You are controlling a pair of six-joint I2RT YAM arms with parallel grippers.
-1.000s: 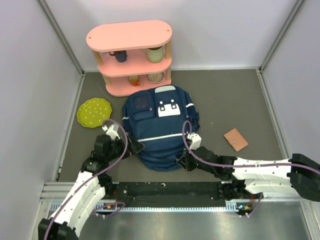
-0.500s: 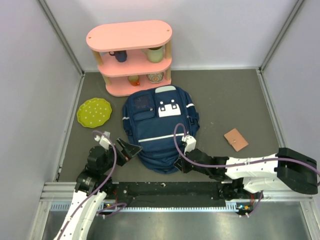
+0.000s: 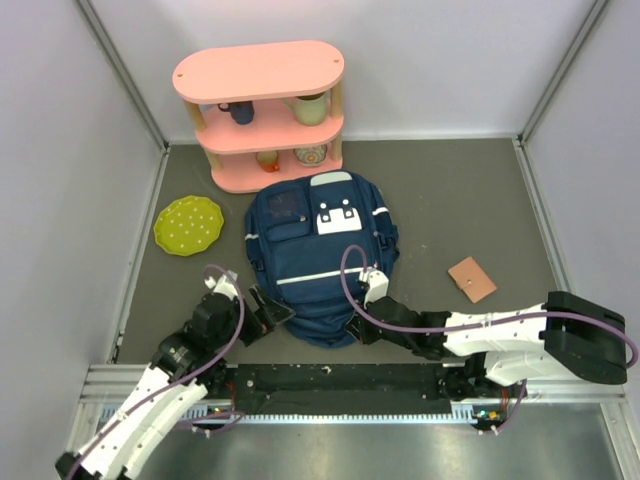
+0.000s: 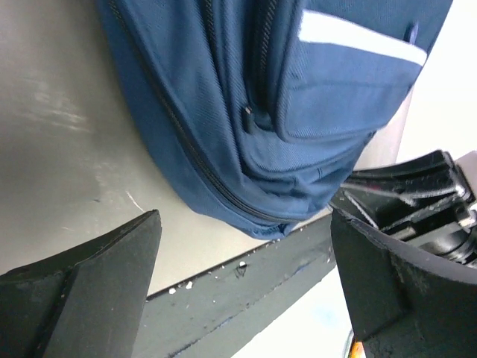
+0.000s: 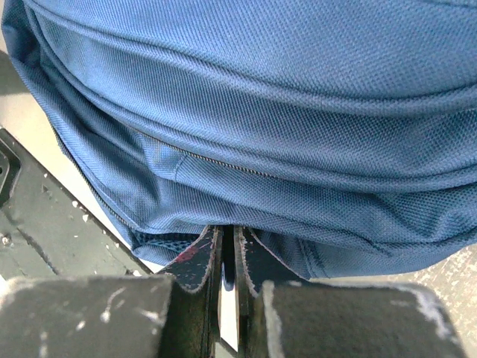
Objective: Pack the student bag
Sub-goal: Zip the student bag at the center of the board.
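- Top external view: the student bag [image 3: 320, 262], a large navy blue fabric backpack with a white stripe and a white buckled patch, lies flat in the middle of the frame. Its pockets face up and its lower end points at the arms, which probably puts the zips within reach of both.
- The left gripper [image 3: 272, 305] sits at the bag's lower-left edge with its jaws spread wide and holding nothing. The right gripper [image 3: 360, 330] is pressed against the lower-right edge.
- The things likely to be packed lie apart from the bag: a round green dotted plate [image 3: 188, 224] at left, a small brown leather wallet [image 3: 471, 279] at right, and cups on the pink oval-topped shelf [image 3: 262, 75] above.
- Left wrist view: both black fingers [image 4: 89, 283] frame the lower corners and touch nothing. The bag's corner fills the upper middle, and a closed zip line [image 4: 216, 186] curves round it above the black metal rail [image 4: 246, 280]. The wide spread looks like a lead-in to gripping that corner or its zip.
- Right wrist view: the jaws are closed almost together at bottom centre, right under the bag's lowest seam, which fills the frame. A thin blue sliver shows between them. It may be a zip pull or a pinch of fabric, but I cannot tell which. Such a hold would suit pulling the bag open.
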